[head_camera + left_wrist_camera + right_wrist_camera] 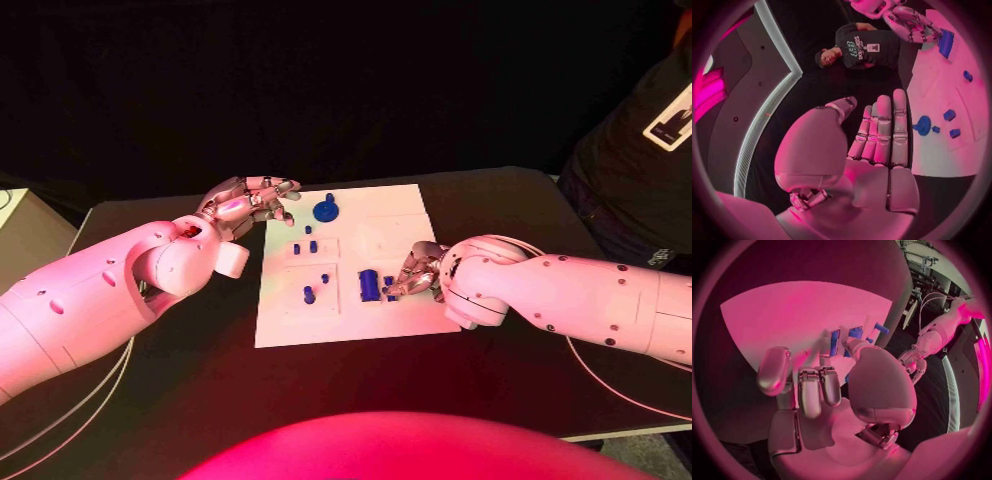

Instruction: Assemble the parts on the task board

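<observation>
The white task board (392,232) lies mid-table with several blue parts on it: a round part (329,211) at its far left, small pegs (309,294), and a large block (369,285) near the front. My left hand (253,200) hovers at the board's far left edge, fingers straight, holding nothing (879,145); the round part (923,125) is just beyond its fingertips. My right hand (418,270) reaches down onto the board, fingertips at a small blue piece (389,290) beside the block (834,342). Whether it grips the piece is hidden by the fingers (817,385).
A person in a dark shirt with a badge (642,150) stands at the table's far right corner. Bare black tabletop (173,380) surrounds the board. A pale box (22,235) sits off the table's left side.
</observation>
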Robot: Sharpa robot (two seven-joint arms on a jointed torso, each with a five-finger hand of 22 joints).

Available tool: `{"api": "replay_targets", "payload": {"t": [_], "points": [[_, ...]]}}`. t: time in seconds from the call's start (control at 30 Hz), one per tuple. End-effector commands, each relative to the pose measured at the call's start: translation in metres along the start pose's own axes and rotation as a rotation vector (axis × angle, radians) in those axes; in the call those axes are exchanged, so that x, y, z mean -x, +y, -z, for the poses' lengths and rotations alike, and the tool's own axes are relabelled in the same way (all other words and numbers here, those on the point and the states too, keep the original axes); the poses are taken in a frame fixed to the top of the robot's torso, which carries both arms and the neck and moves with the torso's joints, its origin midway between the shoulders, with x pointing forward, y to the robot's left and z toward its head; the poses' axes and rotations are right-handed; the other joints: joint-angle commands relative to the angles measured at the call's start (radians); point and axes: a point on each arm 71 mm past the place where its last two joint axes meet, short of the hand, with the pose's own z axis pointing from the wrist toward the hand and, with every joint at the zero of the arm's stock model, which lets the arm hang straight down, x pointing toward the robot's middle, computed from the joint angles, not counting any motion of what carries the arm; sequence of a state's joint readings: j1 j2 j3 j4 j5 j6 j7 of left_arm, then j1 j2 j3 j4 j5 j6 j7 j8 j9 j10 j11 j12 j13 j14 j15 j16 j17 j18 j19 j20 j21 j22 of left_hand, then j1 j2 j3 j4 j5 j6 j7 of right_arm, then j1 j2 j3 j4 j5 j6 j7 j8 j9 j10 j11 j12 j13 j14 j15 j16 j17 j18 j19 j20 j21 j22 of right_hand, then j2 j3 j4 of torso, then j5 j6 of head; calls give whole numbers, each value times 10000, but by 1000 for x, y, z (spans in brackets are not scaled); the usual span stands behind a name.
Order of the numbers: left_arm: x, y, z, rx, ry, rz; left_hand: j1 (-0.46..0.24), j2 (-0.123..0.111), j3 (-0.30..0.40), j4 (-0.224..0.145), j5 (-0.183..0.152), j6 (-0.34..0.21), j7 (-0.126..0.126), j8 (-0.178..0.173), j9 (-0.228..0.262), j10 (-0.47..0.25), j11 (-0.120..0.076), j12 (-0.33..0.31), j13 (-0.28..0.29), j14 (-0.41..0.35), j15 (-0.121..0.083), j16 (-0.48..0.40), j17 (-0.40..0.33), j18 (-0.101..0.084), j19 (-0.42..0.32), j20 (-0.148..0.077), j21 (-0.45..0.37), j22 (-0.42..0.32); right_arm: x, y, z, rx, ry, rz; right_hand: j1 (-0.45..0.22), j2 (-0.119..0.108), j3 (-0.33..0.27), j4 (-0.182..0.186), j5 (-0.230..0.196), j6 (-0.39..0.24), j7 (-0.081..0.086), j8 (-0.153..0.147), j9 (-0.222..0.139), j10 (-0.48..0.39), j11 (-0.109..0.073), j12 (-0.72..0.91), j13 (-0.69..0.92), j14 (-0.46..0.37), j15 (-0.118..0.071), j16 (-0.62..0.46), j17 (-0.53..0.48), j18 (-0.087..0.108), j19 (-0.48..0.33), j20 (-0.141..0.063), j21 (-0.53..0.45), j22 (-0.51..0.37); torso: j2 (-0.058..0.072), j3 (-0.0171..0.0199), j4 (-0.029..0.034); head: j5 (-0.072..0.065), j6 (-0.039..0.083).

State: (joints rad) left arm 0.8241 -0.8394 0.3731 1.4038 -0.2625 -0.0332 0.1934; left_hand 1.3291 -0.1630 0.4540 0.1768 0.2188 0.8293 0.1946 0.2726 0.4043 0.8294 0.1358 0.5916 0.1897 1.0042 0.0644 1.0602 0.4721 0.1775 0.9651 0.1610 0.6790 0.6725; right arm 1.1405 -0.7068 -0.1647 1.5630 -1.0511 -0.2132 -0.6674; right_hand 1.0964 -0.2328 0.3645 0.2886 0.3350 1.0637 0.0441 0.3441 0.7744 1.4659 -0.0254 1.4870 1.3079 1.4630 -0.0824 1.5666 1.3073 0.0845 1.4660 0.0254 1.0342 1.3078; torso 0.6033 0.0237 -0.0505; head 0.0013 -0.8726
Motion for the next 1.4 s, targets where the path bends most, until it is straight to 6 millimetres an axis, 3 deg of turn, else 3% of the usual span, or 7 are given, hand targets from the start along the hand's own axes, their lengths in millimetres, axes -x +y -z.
{"api": "replay_targets", "payload": {"t": [0.03, 0.17, 0.37, 0.47, 0.97, 1.2, 1.4], "points": [[-2, -1, -1, -63, 182, 28, 14, 88, 4, 74, 20, -89, -2, 48, -2, -61, -3, 41, -17, -37, 21, 40, 13, 52, 41, 6, -38, -17, 1, 2, 1, 369, -229, 82, 17, 90, -40, -1, 29, -1, 27, -56, -1, 653, 11, -55, 2090, 1051, -7, -21, 2519, -13, 84, 13, -29, 919, 1, 2, 9, 5, 0], [-2, -1, -1, -64, 188, 30, 14, 88, 4, 74, 20, -89, -2, 48, -2, -61, -3, 41, -17, -37, 21, 40, 13, 52, 41, 6, -38, -17, 3, 1, 3, 830, -431, -20, 204, 163, 19, -43, -31, -5, 13, -59, -8, 659, -4, -44, 2097, 1052, -21, -18, 2525, -11, 87, 4, -50, 920, -2, 3, 7, 17, 0], [-2, -1, 0, -62, 184, 27, 14, 88, 4, 74, 20, -89, -2, 48, -2, -61, -3, 41, -17, -37, 21, 40, 13, 52, 41, 6, -38, -17, 2, -3, 4, 1190, -207, -39, 1296, 245, 288, -322, -2058, -33, 12, -37, -10, 653, -6, -46, 2096, 1059, -28, -2, 2555, -16, 104, -10, -81, 955, 5, 10, -10, 35, 0], [-2, 0, -1, -62, 193, 31, 14, 88, 4, 74, 20, -89, -2, 48, -2, -61, -3, 41, -17, -37, 21, 40, 13, 52, 41, 6, -38, -17, 2, -4, 4, 1181, -163, -23, 1561, 302, 357, -385, -2567, -22, 7, -36, -25, 656, -8, -38, 2101, 1065, -27, 12, 2580, -20, 114, -9, -71, 974, 1, 16, -16, 33, 0], [-3, 0, -1, -48, 213, 42, 14, 88, 4, 74, 20, -89, -2, 48, -2, -61, -3, 41, -17, -37, 21, 40, 13, 52, 41, 6, -38, -17, -2, -10, -6, 509, -314, 380, 1855, 381, 518, -513, -2618, 104, -81, 62, 6, 682, -78, 9, 2128, 1068, -75, 20, 2596, -28, 144, -35, 0, 1016, 10, 9, 0, 14, 0], [-2, 0, -1, -43, 205, 36, 14, 88, 4, 74, 20, -89, -2, 48, -2, -61, -3, 41, -17, -37, 21, 40, 13, 52, 41, 6, -38, -17, -3, -13, -6, 484, -327, 578, 2356, 278, 768, -875, -2814, 147, -127, 110, -1, 679, -122, 3, 2125, 1071, -115, 26, 2605, -29, 147, -75, -20, 1033, -5, 7, 3, 23, 0], [-2, 0, -1, -39, 194, 31, 14, 88, 4, 74, 20, -89, -2, 48, -2, -61, -3, 41, -17, -37, 21, 40, 13, 52, 41, 6, -38, -17, -3, -13, -4, 639, -410, 525, 2318, 174, 735, -872, -2820, 160, -96, 114, -18, 678, -102, 1, 2123, 1070, -109, 24, 2603, -34, 149, -79, -15, 1043, -3, 3, 3, 26, 0]]}}
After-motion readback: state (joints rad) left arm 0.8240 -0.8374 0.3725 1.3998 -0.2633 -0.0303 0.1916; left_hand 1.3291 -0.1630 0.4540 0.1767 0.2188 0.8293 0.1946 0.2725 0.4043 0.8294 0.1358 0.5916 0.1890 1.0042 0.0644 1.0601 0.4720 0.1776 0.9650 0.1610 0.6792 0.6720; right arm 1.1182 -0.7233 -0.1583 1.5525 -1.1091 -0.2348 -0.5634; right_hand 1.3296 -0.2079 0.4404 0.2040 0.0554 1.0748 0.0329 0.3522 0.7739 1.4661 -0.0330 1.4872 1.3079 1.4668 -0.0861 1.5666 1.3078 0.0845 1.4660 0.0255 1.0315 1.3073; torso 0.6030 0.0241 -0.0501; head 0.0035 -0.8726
